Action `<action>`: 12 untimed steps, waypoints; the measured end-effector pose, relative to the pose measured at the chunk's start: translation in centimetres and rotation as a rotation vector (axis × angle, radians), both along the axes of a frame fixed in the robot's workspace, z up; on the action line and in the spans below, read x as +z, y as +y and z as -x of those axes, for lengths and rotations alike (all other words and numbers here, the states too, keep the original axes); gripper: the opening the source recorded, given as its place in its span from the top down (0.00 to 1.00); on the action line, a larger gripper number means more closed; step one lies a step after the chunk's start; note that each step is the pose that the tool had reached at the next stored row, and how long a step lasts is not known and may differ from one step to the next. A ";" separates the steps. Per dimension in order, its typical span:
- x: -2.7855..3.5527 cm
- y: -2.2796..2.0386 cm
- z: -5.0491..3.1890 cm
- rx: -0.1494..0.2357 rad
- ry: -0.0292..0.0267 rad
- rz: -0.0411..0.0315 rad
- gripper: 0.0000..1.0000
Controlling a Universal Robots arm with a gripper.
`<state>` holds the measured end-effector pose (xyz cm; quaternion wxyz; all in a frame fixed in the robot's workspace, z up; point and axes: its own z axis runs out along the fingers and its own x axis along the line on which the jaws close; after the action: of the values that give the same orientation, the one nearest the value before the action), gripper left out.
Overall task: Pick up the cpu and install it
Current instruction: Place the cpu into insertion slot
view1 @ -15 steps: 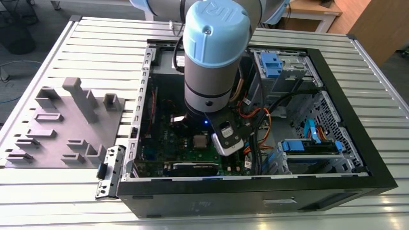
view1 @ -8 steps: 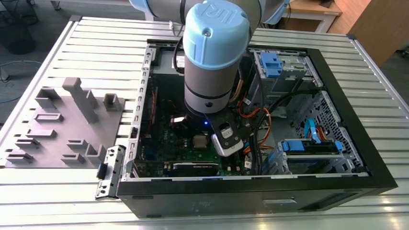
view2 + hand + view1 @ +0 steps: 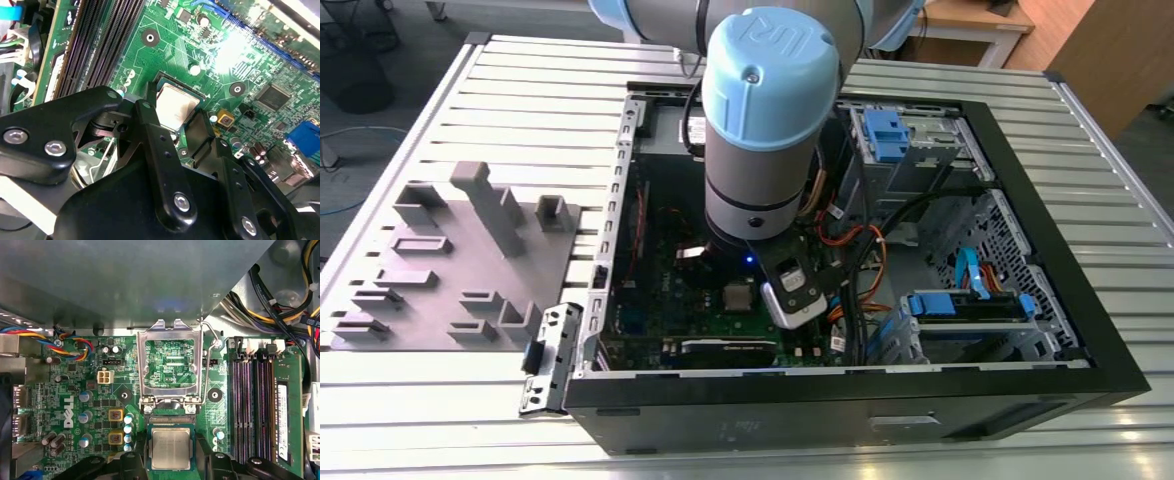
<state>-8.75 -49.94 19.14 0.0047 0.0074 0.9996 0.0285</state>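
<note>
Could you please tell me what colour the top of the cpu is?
The cpu top is silvery-grey metal, best seen in the first wrist view.

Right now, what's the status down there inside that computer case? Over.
End effector shut on cpu, low at the open socket. Hold-down frame flipped up. Nothing blocking.

The cpu [image 3: 171, 448] seemingly lies on the motherboard [image 3: 75, 390], beside the memory slots [image 3: 252, 405].

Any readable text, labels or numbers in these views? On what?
Arm's joint cap: raised logo, a maker's mark, not quoted.
Motherboard: large white logo, a brand mark, not quoted.
Fine white board print: too small to read.
cpu lid print: too faint to read.
</note>
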 end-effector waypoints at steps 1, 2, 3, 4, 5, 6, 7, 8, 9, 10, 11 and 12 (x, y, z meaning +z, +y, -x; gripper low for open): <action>0.00 0.00 0.00 0.000 0.0000 0.0000 0.53; -0.01 0.03 0.00 0.000 0.0000 0.0000 0.53; -0.02 0.11 0.00 0.000 -0.0001 -0.0002 0.53; -0.02 0.17 0.00 0.000 -0.0001 -0.0001 0.53; -0.03 0.17 0.00 0.000 -0.0001 -0.0002 0.53; -0.05 0.16 0.00 0.000 0.0000 0.0000 0.53; -0.09 0.17 0.00 0.000 -0.0001 0.0000 0.53; -0.14 0.17 0.00 0.000 0.0000 0.0001 0.53; -0.18 0.16 0.00 0.000 0.0002 0.0005 0.53; -0.19 0.16 0.00 0.000 0.0002 0.0005 0.53; -0.20 0.16 0.00 0.000 0.0001 0.0005 0.53; -0.20 0.16 0.00 0.000 0.0001 0.0004 0.53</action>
<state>-8.75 -49.78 18.93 0.0047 0.0074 0.9996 0.0283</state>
